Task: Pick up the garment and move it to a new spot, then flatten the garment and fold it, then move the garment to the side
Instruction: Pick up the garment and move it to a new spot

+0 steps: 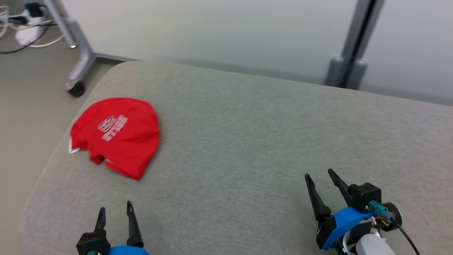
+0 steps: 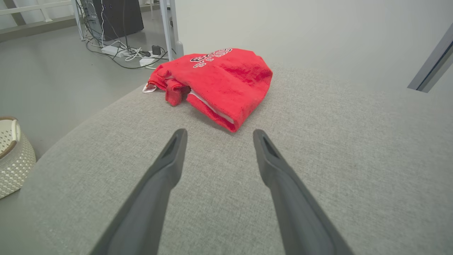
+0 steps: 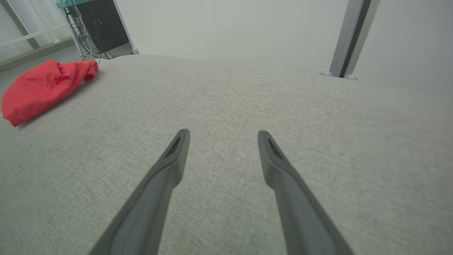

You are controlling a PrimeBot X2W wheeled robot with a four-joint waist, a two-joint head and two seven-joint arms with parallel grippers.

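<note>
Head view showed a broad grey fabric-covered surface [image 1: 269, 141] with rounded corners, taking up most of the frame, with a pale wall beyond it. A red garment [image 1: 116, 136] lay on the surface near its far left corner, close to the left edge. It was folded into a compact, roughly rounded bundle with white lettering facing up. In the left wrist view the garment [image 2: 219, 81] showed layered edges and a strip of white lining on the side nearest the camera. In the right wrist view the garment [image 3: 42, 88] sat at the far left, well apart from that arm's fingers.

The right pincer [image 1: 318, 173] stood over the near right part of the surface, fingers spread apart and clear of the cloth; the right wrist view confirmed the right pincer [image 3: 223, 131] spread wide above bare fabric. The left pincer [image 1: 115, 206] stood at the near left, fingers likewise apart, near the garment but not touching it; in its own view the left pincer [image 2: 219, 131] pointed at the bundle's near edge.

A pale woven basket [image 2: 14, 156] stood on the floor beside the surface. A small black caster [image 1: 76, 88] carried a grey frame leg beyond the left corner.
</note>
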